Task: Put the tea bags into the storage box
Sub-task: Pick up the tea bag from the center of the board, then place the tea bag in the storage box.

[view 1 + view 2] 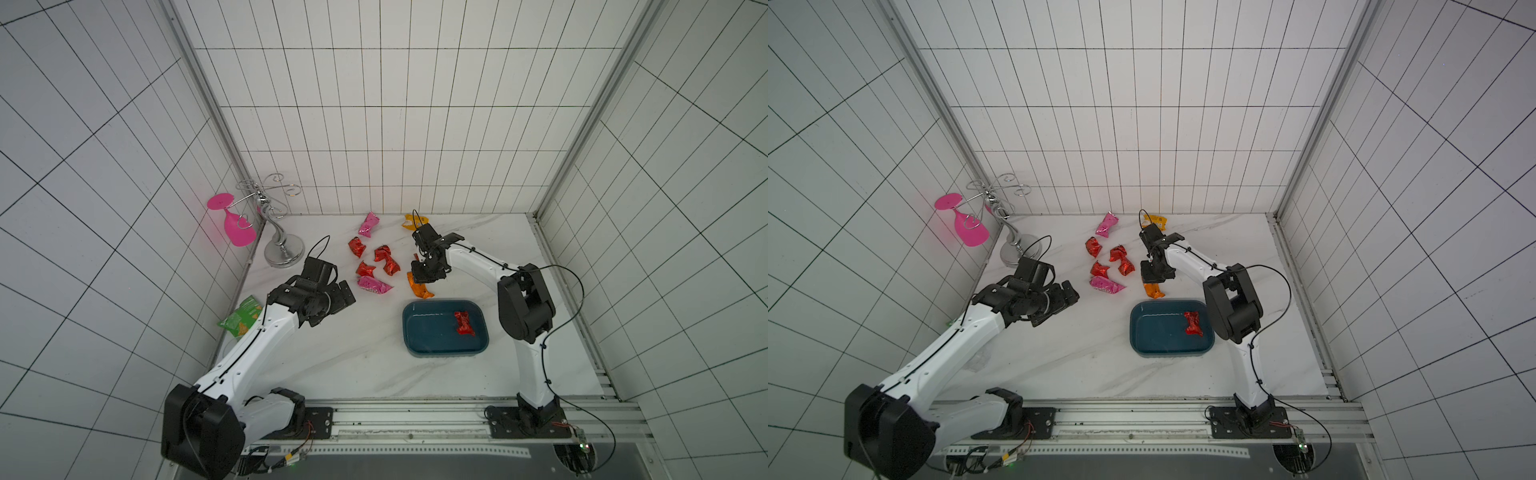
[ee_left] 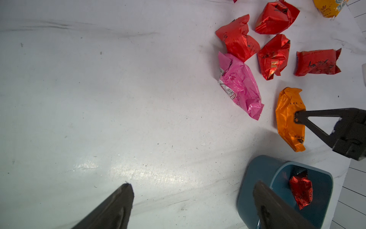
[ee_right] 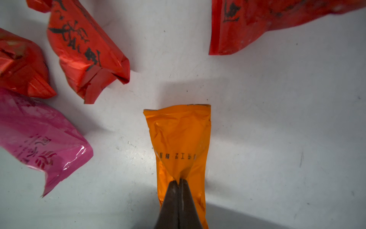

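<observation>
My right gripper (image 3: pixel 179 180) is shut on an orange tea bag (image 3: pixel 180 138), pinching a fold of the foil near its middle. In both top views this orange tea bag (image 1: pixel 423 290) (image 1: pixel 1154 291) sits just beyond the far rim of the teal storage box (image 1: pixel 428 334) (image 1: pixel 1154 334). One red tea bag (image 1: pixel 464 323) (image 2: pixel 301 190) lies inside the box. Several red tea bags (image 1: pixel 382 254) and a pink one (image 1: pixel 374 285) lie in a cluster to the left. Another pink one (image 1: pixel 368 223) and a yellow one (image 1: pixel 415 221) lie by the back wall. My left gripper (image 1: pixel 348 297) (image 2: pixel 192 184) hovers open and empty.
A silver rack (image 1: pixel 282 245) with a pink glass (image 1: pixel 235 226) hanging from it stands at the back left corner. A green snack bag (image 1: pixel 241 318) lies by the left wall, partly under my left arm. Tiled walls close in three sides.
</observation>
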